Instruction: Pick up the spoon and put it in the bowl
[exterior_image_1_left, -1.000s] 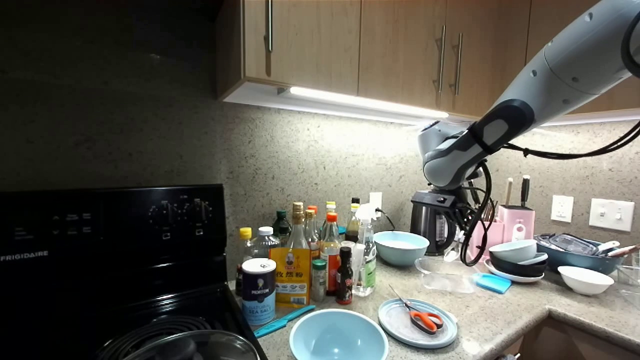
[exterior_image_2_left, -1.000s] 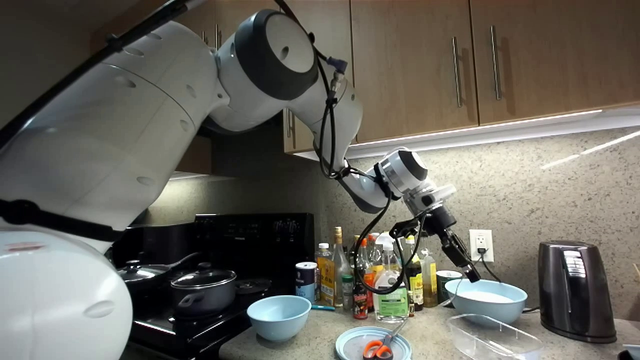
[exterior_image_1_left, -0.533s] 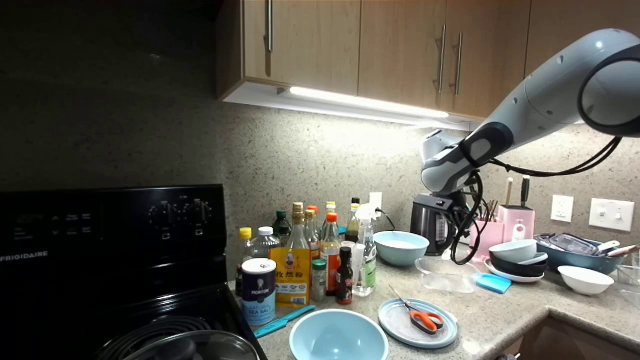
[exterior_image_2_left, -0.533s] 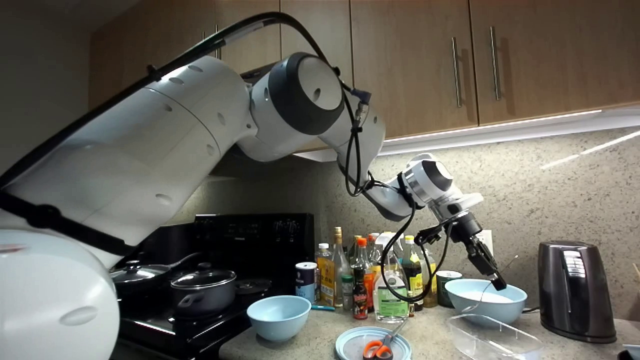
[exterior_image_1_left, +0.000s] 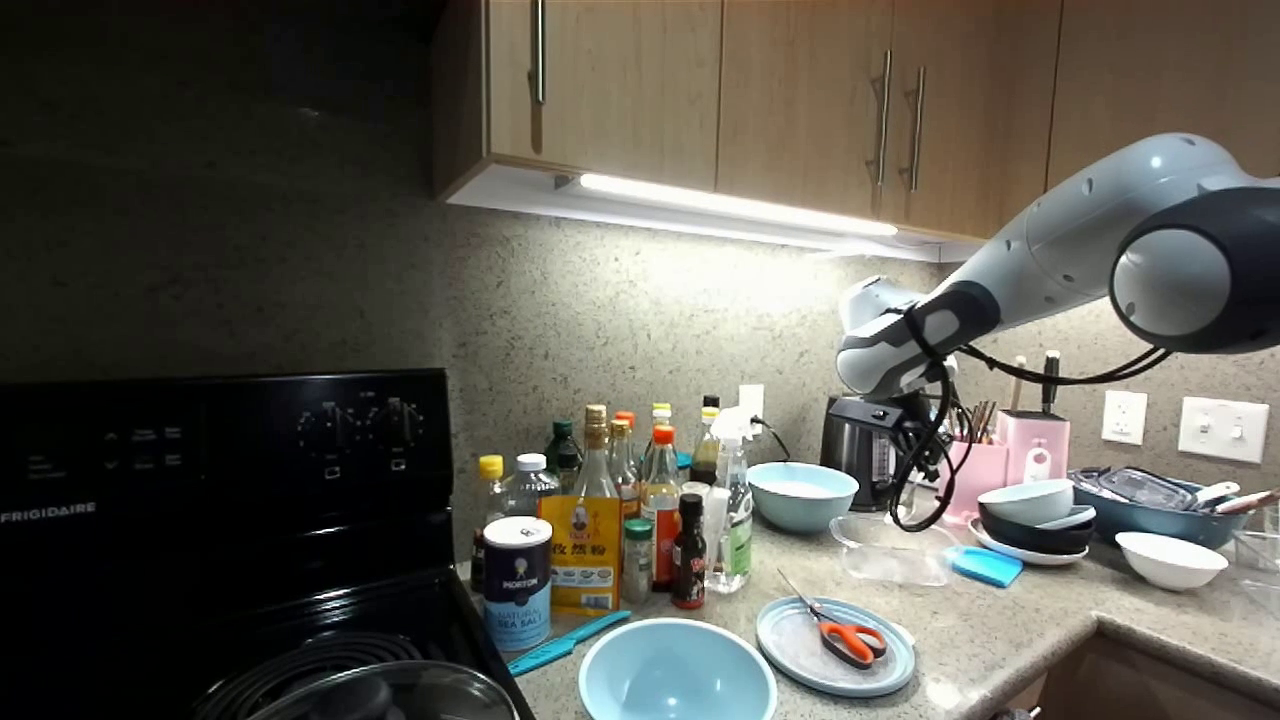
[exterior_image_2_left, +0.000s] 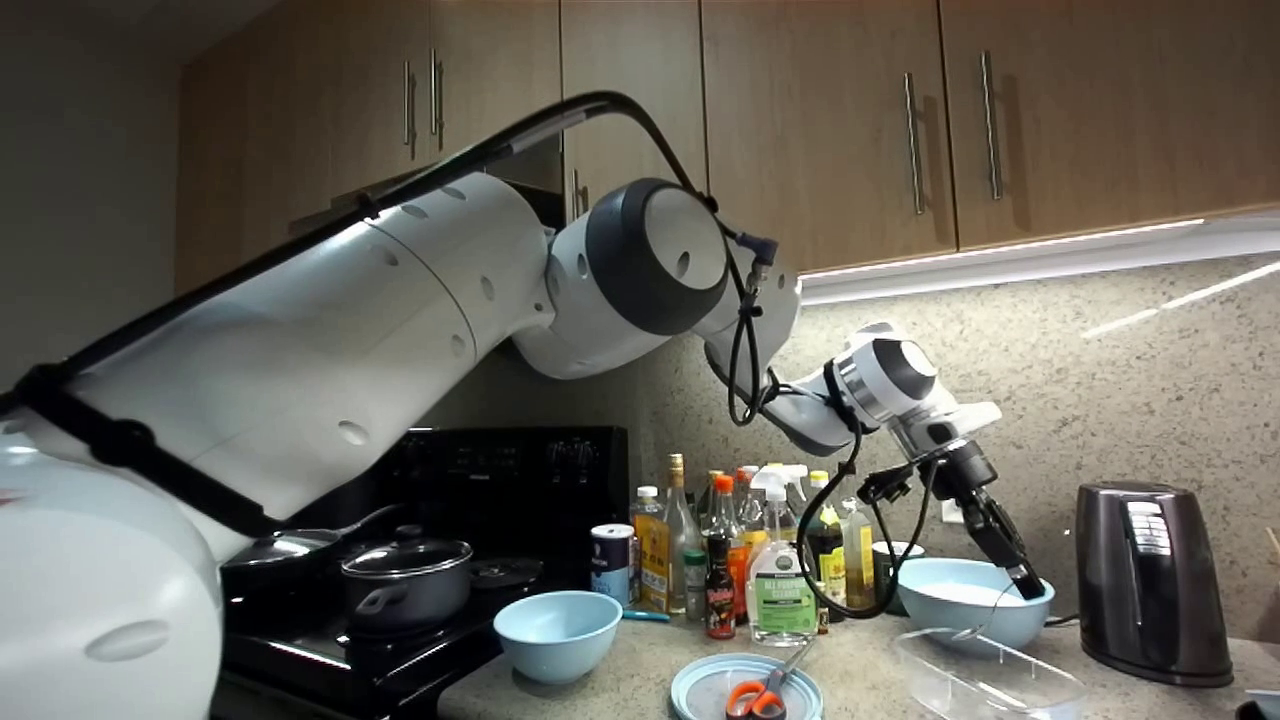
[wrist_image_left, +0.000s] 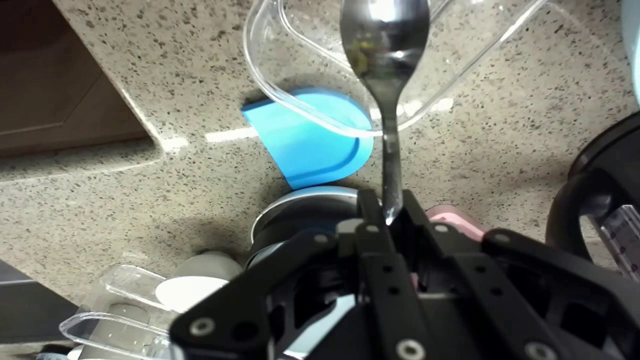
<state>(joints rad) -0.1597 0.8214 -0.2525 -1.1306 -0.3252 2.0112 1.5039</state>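
Observation:
My gripper (wrist_image_left: 390, 202) is shut on the metal spoon (wrist_image_left: 385, 45) by its handle end, with the spoon's head pointing away from the fingers. In the wrist view the spoon hangs above the clear plastic container. In an exterior view the gripper (exterior_image_2_left: 1025, 583) and the thin spoon (exterior_image_2_left: 985, 622) show in front of the back light-blue bowl (exterior_image_2_left: 975, 600); whether they are over it I cannot tell. That bowl (exterior_image_1_left: 803, 497) stands by the wall. Another light-blue bowl (exterior_image_1_left: 678, 668) stands at the counter's front by the stove, also seen here (exterior_image_2_left: 558, 635). Fingertips are hidden behind cables in an exterior view.
A clear container (exterior_image_2_left: 985, 675) lies below the gripper. A dark kettle (exterior_image_2_left: 1150, 585) stands beside the back bowl. Bottles (exterior_image_1_left: 660, 510) stand along the wall. A plate (exterior_image_1_left: 835, 648) holds orange scissors (exterior_image_1_left: 850, 640). Stacked bowls (exterior_image_1_left: 1035, 520) and a pink holder (exterior_image_1_left: 975, 480) stand nearby.
The arm has come lower, and the gripper has moved down and towards the kettle side with the spoon still held. The bowls and other objects have not moved.

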